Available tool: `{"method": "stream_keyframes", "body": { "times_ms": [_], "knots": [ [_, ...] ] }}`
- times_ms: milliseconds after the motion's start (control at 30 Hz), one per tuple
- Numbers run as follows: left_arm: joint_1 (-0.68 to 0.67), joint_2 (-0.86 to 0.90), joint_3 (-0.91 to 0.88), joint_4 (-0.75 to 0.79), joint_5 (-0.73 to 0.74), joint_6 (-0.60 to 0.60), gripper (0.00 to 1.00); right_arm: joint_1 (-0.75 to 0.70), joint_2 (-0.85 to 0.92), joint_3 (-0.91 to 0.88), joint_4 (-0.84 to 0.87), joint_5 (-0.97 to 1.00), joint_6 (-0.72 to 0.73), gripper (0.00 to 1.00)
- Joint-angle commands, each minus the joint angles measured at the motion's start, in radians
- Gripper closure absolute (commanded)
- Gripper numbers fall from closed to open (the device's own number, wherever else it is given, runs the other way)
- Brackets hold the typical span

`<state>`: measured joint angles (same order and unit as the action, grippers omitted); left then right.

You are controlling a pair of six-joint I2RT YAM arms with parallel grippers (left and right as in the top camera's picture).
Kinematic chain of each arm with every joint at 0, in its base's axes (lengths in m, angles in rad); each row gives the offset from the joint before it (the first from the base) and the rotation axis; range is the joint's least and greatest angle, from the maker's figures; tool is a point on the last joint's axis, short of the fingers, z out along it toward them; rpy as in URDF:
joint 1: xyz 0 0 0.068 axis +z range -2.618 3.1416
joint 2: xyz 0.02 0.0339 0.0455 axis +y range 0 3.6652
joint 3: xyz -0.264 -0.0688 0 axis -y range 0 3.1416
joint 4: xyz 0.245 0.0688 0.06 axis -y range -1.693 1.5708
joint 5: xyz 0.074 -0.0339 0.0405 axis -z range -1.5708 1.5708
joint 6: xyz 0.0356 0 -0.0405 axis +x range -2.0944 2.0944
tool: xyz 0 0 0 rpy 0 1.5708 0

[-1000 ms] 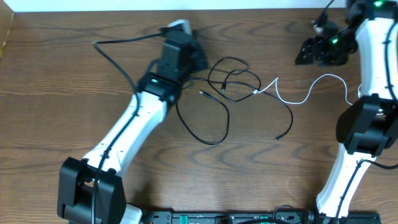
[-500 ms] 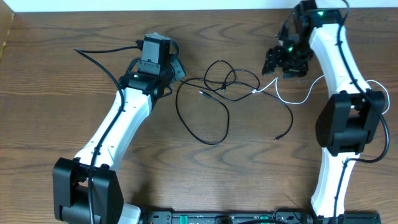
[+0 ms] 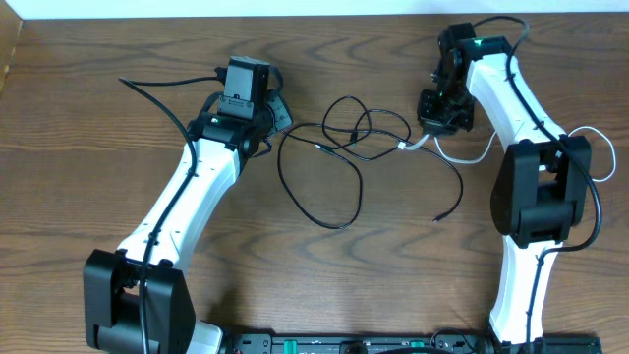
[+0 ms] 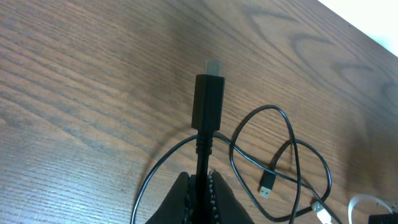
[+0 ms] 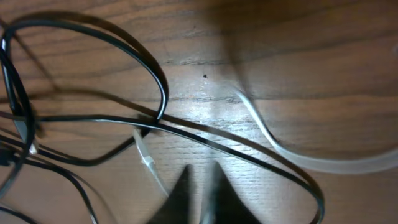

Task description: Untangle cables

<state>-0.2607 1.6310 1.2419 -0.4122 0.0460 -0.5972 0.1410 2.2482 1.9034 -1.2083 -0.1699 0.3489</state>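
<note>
L jaws pinch black cable (image 4: 208, 106) behind its plug; R jaws closed near white cable (image 5: 311, 163), catch unclear. We'd draw apart slowly, low over desk (image 4: 74, 74), watching loops.

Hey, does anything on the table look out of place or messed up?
Yes. The black cable is tangled, its loops crossing each other, and the white cable's end lies against it. The left gripper pinches the black cable just behind its plug.

Cables (image 3: 366, 138) on table (image 3: 88, 138), left claw (image 4: 200, 190) at their left, right claw (image 5: 199, 186) at their right
</note>
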Motion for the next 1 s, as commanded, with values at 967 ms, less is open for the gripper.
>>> {"method": "stream_keyframes", "body": {
  "times_ms": [967],
  "knots": [
    [0.003, 0.007, 0.001, -0.021, -0.013, 0.018, 0.93, -0.444, -0.101, 0.13, -0.307, 0.445, -0.034, 0.99]
  ]
}}
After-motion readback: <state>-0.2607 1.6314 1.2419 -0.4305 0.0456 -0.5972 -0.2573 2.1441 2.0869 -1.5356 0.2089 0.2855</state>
